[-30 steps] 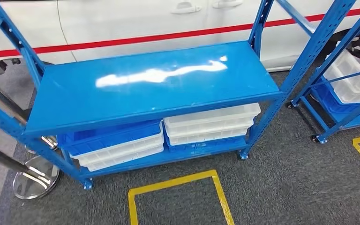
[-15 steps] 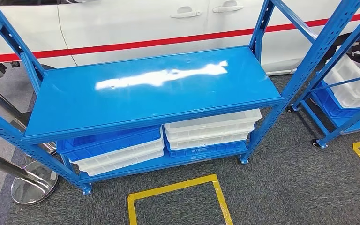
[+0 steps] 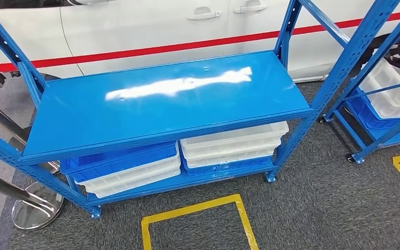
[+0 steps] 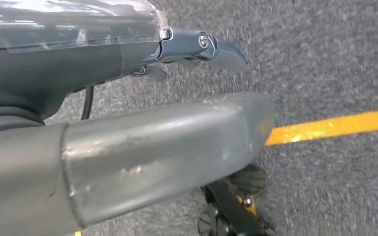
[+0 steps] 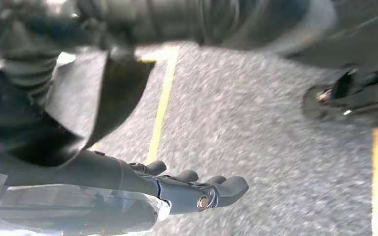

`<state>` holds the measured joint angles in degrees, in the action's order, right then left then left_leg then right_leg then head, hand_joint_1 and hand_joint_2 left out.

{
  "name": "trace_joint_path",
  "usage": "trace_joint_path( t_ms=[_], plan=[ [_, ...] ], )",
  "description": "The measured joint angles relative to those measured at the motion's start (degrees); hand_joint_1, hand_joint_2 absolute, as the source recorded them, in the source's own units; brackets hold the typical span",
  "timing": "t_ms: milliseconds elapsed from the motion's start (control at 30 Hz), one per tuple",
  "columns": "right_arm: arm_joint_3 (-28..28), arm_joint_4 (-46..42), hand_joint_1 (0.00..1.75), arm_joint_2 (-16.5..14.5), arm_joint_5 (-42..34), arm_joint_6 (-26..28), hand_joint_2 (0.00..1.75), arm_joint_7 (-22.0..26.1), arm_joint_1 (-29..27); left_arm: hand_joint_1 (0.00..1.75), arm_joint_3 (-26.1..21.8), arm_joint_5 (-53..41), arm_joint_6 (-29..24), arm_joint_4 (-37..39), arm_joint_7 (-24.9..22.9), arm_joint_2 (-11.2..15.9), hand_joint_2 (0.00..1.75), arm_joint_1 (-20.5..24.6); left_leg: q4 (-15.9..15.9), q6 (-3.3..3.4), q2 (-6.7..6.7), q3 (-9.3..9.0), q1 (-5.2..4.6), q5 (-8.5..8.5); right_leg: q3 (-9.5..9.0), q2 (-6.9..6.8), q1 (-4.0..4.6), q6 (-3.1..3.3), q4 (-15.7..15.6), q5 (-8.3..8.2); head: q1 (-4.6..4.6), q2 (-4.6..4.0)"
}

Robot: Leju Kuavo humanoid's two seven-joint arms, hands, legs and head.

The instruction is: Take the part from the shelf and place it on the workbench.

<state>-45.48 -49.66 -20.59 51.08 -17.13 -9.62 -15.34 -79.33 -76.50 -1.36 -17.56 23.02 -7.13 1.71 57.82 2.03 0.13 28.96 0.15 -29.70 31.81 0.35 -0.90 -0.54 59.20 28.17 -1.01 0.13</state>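
Ahead, in the head view, a blue shelf [image 3: 161, 104] stood on grey carpet [image 3: 312, 208] with its glossy upper board bare and catching a white glare. On its lower level sat stacked bins: a blue bin [image 3: 120, 156] over white ones on the left, white bins [image 3: 234, 140] over a blue one on the right. Behind it ran a white car [image 3: 151, 26] with a red stripe along its side. A second blue rack [image 3: 390, 104] holding white bins stood to the right, yellow floor tape [image 3: 192, 211] marked a box in front of the shelf, and a chrome post base [image 3: 34, 208] sat at the lower left. The part itself could not be made out anywhere on the shelf.

From the left wrist view, the left hand [image 4: 142, 142] hung over the carpet beside a yellow line [image 4: 334, 125]; its fingers [image 4: 221, 51] lay straight and apart from the thumb, holding nothing.

From the right wrist view, the right hand [image 5: 177, 189] hung over the carpet near another yellow line [image 5: 162, 105], its fingers [image 5: 226, 187] stretched out side by side and empty.
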Motion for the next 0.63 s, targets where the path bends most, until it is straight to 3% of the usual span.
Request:
trace_joint_path(
  t_ms=[67, 133, 233, 267, 367, 633],
  plan=[
    [-0.3, 0.2, 0.0, 0.0, 0.3, -0.1, 0.0, 0.0, 0.2, 0.0, 0.0, -0.2, -0.3, 0.0, -0.1, 0.0, 0.0, 0.0, -0.2, -0.24, -0.01, -0.09, 0.11, 0.11, 0.01, -0.01, 0.16, 0.31, 0.0, 0.08, 0.0, 0.0],
    [-0.7, 0.5, 0.0, 0.0, 0.4, -0.1, 0.0, 0.0, 0.4, 0.0, 0.0, -0.3, -0.6, 0.0, -0.1, 0.0, 0.0, 0.1, -0.4, -0.45, -0.02, -0.19, 0.17, 0.17, 0.01, -0.01, 0.23, 0.5, 0.0, 0.14, 0.0, 0.0],
    [-1.3, 0.9, 0.0, 0.0, 0.7, -0.2, 0.0, 0.2, 0.8, 0.0, 0.0, -0.3, -1.3, 0.0, 0.1, 0.0, 1.31, 0.1, -0.6, -0.86, -0.02, -0.29, 0.2, 0.24, 0.0, -0.02, 0.26, 0.66, 0.1, 0.22, 0.0, 0.0],
    [-1.5, 1.0, 0.0, 0.0, 0.7, -0.2, 0.44, 0.3, 0.9, 0.0, 0.0, -0.3, -1.5, 0.0, 0.1, 0.0, 1.75, 0.1, -0.7, -1.03, -0.02, -0.3, 0.22, 0.25, 0.0, -0.02, 0.27, 0.69, 0.1, 0.24, 0.0, 0.0],
    [-1.9, 1.2, 0.0, 0.0, 0.7, -0.2, 1.75, 0.3, 1.1, 0.0, 0.0, -0.4, -2.4, 0.0, 0.2, 0.0, 1.75, 0.1, -0.7, -1.34, -0.02, -0.31, 0.27, 0.24, -0.02, -0.02, 0.31, 0.72, 0.1, 0.26, 0.0, 0.0],
    [0.3, 2.6, 0.0, 0.7, -1.8, 1.0, 1.75, 0.1, 1.5, 0.0, 5.0, 3.8, -3.7, 0.0, -1.7, 0.0, 1.75, -0.4, -0.7, -1.48, -0.06, -0.31, 0.2, 0.18, -0.1, -0.03, 0.23, 0.72, 0.1, 0.26, 0.0, 0.0]
  ],
)
